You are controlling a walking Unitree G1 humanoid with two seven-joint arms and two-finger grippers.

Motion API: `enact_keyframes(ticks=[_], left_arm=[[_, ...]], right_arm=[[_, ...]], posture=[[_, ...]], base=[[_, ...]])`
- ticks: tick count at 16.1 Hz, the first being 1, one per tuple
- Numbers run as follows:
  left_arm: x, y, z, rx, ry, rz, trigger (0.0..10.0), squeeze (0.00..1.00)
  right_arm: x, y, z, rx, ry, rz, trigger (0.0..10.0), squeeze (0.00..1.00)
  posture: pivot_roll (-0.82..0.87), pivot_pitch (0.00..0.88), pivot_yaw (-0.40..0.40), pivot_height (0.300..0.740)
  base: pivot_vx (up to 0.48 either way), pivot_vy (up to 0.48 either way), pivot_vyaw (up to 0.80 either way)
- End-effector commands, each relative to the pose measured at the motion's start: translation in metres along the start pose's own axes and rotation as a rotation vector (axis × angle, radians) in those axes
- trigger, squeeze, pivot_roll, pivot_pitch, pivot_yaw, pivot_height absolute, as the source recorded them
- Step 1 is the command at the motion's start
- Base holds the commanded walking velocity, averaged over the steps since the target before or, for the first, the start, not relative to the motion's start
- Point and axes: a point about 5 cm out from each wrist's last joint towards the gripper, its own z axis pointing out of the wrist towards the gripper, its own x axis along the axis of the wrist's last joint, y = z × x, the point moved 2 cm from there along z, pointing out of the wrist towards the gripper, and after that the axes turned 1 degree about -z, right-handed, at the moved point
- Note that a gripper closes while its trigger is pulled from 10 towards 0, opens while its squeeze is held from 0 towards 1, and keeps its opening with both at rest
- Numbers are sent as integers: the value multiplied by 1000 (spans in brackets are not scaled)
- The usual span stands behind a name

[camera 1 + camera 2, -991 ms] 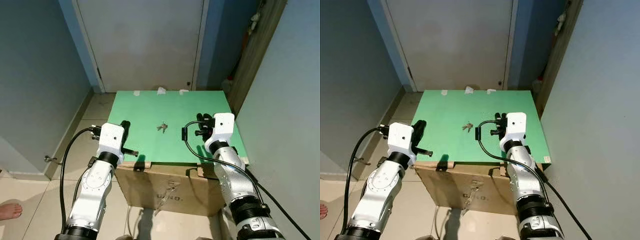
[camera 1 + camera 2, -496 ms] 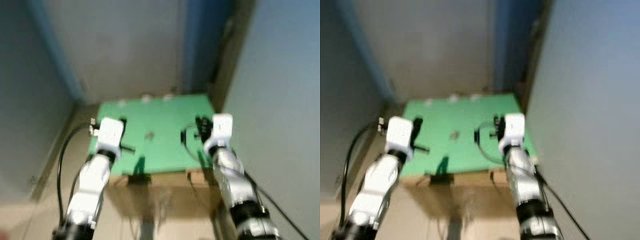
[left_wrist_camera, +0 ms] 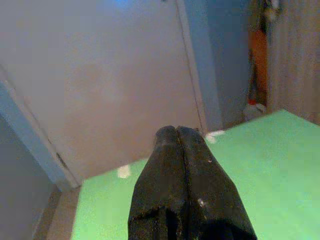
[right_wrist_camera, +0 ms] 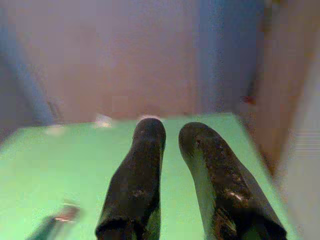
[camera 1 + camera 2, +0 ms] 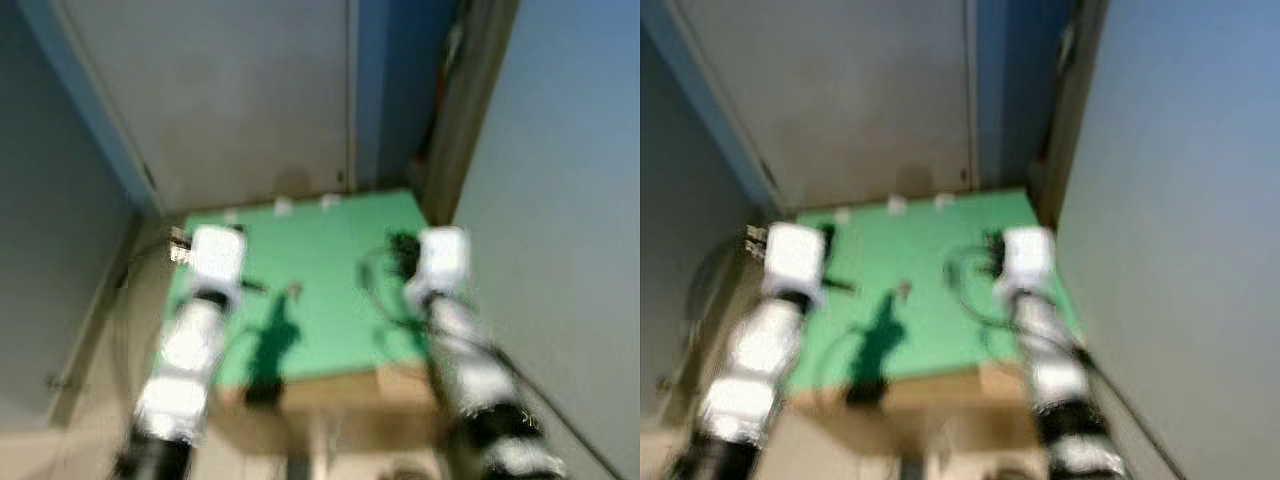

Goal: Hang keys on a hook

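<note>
While both arms reach out over the green board (image 5: 330, 320), the left gripper (image 3: 179, 132) is clenched, its two black fingers pressed together and empty; the right gripper (image 4: 172, 132) is parted slightly, grasping nothing; the keys (image 5: 294, 290) lie on the board between the two grippers, apart from both, blurred; beyond the board stands a pale door (image 5: 230, 90).

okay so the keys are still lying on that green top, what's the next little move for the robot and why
Probably ease the right gripper down toward the keys. They lie loose on the green tabletop between the two arms, gripped by neither. The right fingers stand slightly apart above the surface, with the keys near that wrist view's lower edge, while the left gripper is shut. The head views are blurred, so steadying first seems wise.
</note>
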Motion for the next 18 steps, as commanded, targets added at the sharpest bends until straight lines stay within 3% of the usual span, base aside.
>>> enact_keyframes(ticks=[1, 3, 4, 6, 8, 10, 13, 14, 17, 18], left_arm=[[-5, -14, -2, 58, -20, 30, 10000, 0], [-8, -18, -1, 95, -39, 7, 10000, 0], [-10, -35, 9, 156, -74, 51, 10000, 0], [-11, -47, 16, 186, -98, 73, 10000, 0], [-11, -61, 30, 205, -135, 86, 10000, 0], [-13, -64, 46, 144, -168, 89, 10000, 0], [-17, -73, 54, 142, -207, 89, 10000, 0], [-17, -87, 60, 142, -235, 124, 10000, 0], [-16, -97, 62, 153, -254, 131, 10000, 0], [-15, -102, 64, 154, -268, 134, 10000, 0]], right_arm=[[3, -11, 2, 26, 9, 22, 10000, 0], [2, -9, 0, 27, 1, 19, 10000, 0], [-1, -4, -5, 28, -13, 2, 10000, 0], [-3, 2, -10, 24, -18, -5, 10000, 0], [-6, 19, -25, 17, -39, -22, 10000, 0], [-14, 32, -47, 22, -73, -59, 10000, 0], [-14, 33, -61, 27, -84, -56, 10000, 0], [-11, 25, -71, 70, -77, -57, 10000, 0], [-10, 22, -79, 91, -82, -43, 10000, 0], [-10, 23, -100, 128, -104, -54, 10000, 0]], posture=[[-89, 30, 73, 740], [-101, 39, 69, 740], [-116, 51, 63, 740], [-132, 68, 58, 740], [-172, 107, 36, 740], [-225, 133, 37, 740], [-261, 145, 51, 740], [-277, 150, 69, 740], [-291, 171, 76, 740], [-347, 232, 53, 740]], base=[[0, 0, 0], [0, 0, 0], [0, 0, 0], [0, 0, 0], [0, 0, 0], [0, 0, 0], [0, 0, 0], [0, 0, 0], [0, 0, 0], [0, 0, 0]])
